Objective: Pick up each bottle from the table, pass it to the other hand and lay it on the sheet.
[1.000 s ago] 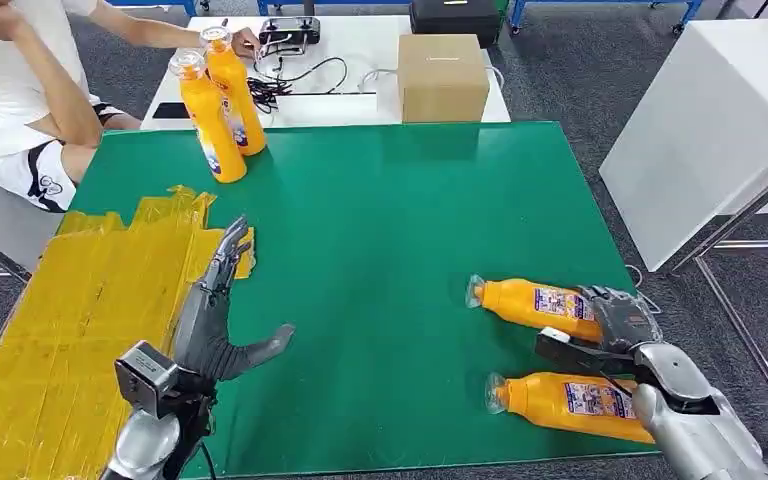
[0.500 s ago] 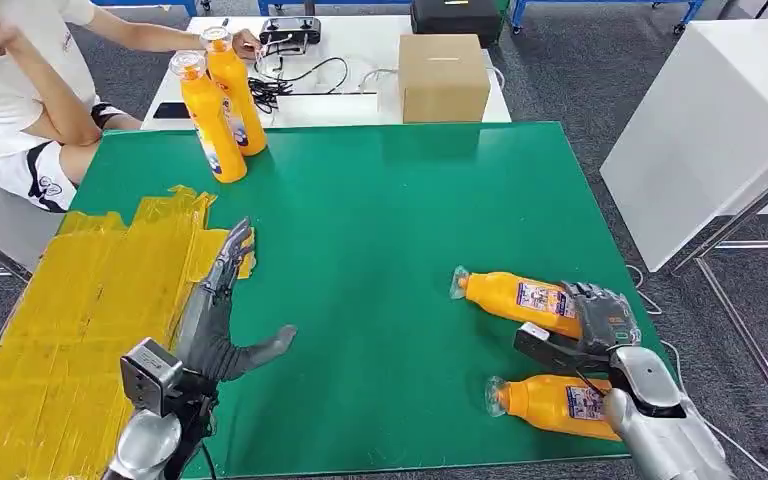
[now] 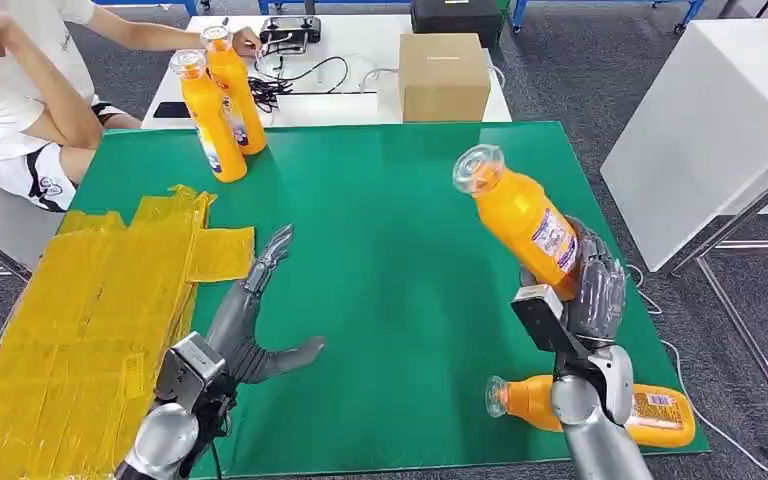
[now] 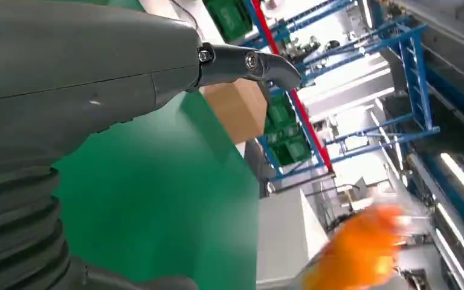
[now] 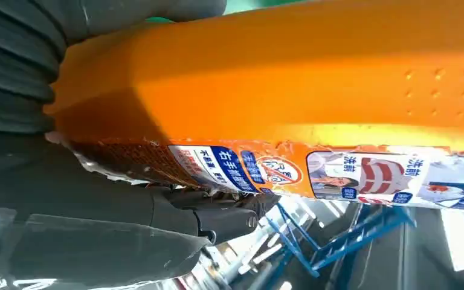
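The robot has two shiny silver arms. Its left hand [image 3: 245, 330] is dark grey, with long thin fingers and a thick thumb. Its right hand [image 3: 585, 295] is dark grey too, with see-through covers. Each wrist carries a small silver-grey and dark box. Grey ribbed covers wrap the wrists.

The held bottle [image 3: 525, 225] looked like glossy orange plastic with a clear cap and a printed paper-like label. The table mat [image 3: 390, 210] was a smooth, matt green surface. The yellow sheet [image 3: 90, 310] appeared shiny and creased, like taped film. The cardboard box [image 3: 442, 76] was dull brown. The right hand [image 3: 590, 290] showed grey matt plastic with a ribbed cover.
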Controlling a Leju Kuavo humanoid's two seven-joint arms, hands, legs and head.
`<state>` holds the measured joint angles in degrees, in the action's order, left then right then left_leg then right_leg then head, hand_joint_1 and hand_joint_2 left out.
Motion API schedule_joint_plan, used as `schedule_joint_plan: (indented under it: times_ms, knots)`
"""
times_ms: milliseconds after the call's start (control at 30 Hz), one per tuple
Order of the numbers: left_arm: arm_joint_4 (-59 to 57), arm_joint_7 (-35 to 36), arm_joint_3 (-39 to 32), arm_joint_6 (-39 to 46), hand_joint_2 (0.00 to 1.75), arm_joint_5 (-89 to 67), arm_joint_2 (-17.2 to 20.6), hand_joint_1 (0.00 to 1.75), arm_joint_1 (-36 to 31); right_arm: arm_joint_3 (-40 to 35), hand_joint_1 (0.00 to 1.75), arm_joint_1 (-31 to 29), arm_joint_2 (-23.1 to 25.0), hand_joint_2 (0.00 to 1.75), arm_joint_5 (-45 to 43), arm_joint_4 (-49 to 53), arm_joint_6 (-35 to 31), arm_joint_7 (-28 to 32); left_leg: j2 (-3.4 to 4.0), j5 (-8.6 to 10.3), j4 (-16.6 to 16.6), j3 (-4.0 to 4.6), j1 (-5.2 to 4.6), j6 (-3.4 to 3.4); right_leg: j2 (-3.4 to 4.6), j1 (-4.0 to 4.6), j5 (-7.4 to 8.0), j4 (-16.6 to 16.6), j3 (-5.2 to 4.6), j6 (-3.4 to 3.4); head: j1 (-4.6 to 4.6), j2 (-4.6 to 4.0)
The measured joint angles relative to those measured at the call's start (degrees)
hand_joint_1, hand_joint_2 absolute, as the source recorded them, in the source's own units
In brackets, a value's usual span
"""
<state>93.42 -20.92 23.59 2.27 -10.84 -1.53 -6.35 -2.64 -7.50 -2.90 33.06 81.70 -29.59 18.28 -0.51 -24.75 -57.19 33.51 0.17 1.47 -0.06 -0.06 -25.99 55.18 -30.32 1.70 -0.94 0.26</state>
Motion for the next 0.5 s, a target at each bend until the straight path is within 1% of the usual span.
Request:
schedule_joint_plan:
  times_ms: [67,100,133,167,233,267,300,367,400,467,500]
  knots:
    - [-0.7,0.4,0.8,-0.5,1.75,0.3,0.0,0.0,-1.0,-0.1,1.71,-0.1,1.5,1.75,-4.9,1.7,2.6,1.8,0.0,0.0,0.0,0.0,0.0,0.0,0.0,0.0,0.0,0.0,0.01,0.0,0.02,0.0]
    - [-1.0,0.5,1.1,-0.6,1.75,0.5,0.0,0.0,-1.4,-0.3,1.68,-0.2,2.1,1.75,-6.6,2.2,3.6,2.2,0.0,0.01,0.0,0.0,-0.01,0.0,0.0,0.0,0.0,0.0,0.02,0.0,0.0,0.0]
    - [-1.4,0.5,1.4,-0.6,1.75,0.6,0.0,0.0,-1.8,-0.6,1.61,-0.3,2.6,1.75,-7.4,2.6,4.1,2.5,0.0,0.01,0.0,0.0,-0.01,0.0,0.0,-0.01,0.0,0.0,0.01,0.0,0.02,0.0]
    - [-1.7,0.5,1.7,-0.6,1.75,0.7,0.0,0.0,-2.1,-0.8,1.45,-0.3,3.0,1.75,-7.7,3.0,4.4,2.7,0.0,0.01,0.0,0.0,-0.01,0.0,0.0,-0.01,0.0,0.0,0.02,0.0,0.0,0.0]
    - [-2.1,0.5,1.9,-0.7,1.75,0.9,0.0,0.0,-2.3,-1.1,1.55,-0.3,3.7,1.75,-8.7,3.6,5.5,3.0,-0.01,0.01,0.0,0.0,-0.01,0.0,0.0,-0.01,0.0,0.0,0.01,0.0,0.0,0.0]
    - [-2.3,0.5,2.1,-0.8,1.75,1.2,0.0,0.0,-2.5,-1.3,1.48,-0.4,4.0,1.75,-10.5,3.6,7.0,3.4,-0.01,0.0,0.0,0.01,-0.01,0.0,0.0,-0.01,0.0,0.0,0.01,0.0,0.02,0.0]
    - [-2.5,0.5,2.3,-1.1,1.75,1.4,0.0,0.0,-2.8,-1.6,1.57,-0.6,4.2,1.75,-12.5,3.6,9.0,3.9,-0.01,0.0,0.0,0.04,-0.01,0.0,0.0,-0.01,0.0,0.0,-0.01,0.0,0.02,0.0]
    - [-3.1,0.5,2.8,-1.4,1.75,2.2,0.0,0.0,-3.5,-2.5,1.57,-1.2,4.6,1.75,-14.9,3.4,12.6,4.7,0.01,0.0,0.0,0.05,-0.01,0.0,0.0,0.0,0.0,0.0,-0.02,0.0,-0.02,0.0]
    - [-3.3,0.5,2.9,-1.6,1.75,2.5,0.0,0.0,-3.9,-3.1,1.66,-1.5,5.0,1.75,-15.7,3.1,13.8,5.1,0.02,0.0,0.0,0.05,-0.01,0.0,0.01,0.0,0.0,0.0,-0.03,0.0,0.0,0.0]
    - [-3.8,0.5,3.3,-1.8,1.75,3.2,0.0,0.0,-4.9,-4.6,1.75,-2.0,5.9,1.75,-16.2,1.8,15.3,6.0,0.02,0.0,0.0,0.04,0.0,0.0,0.0,0.0,0.0,0.0,-0.04,0.0,0.0,0.0]
    - [-4.0,0.6,3.6,-1.8,1.75,3.5,0.0,0.0,-5.3,-5.6,1.75,-2.1,6.4,1.75,-16.2,1.0,15.4,6.2,-0.01,0.01,0.0,0.04,0.03,0.0,-0.01,0.0,0.0,0.0,-0.04,0.0,0.0,0.0]
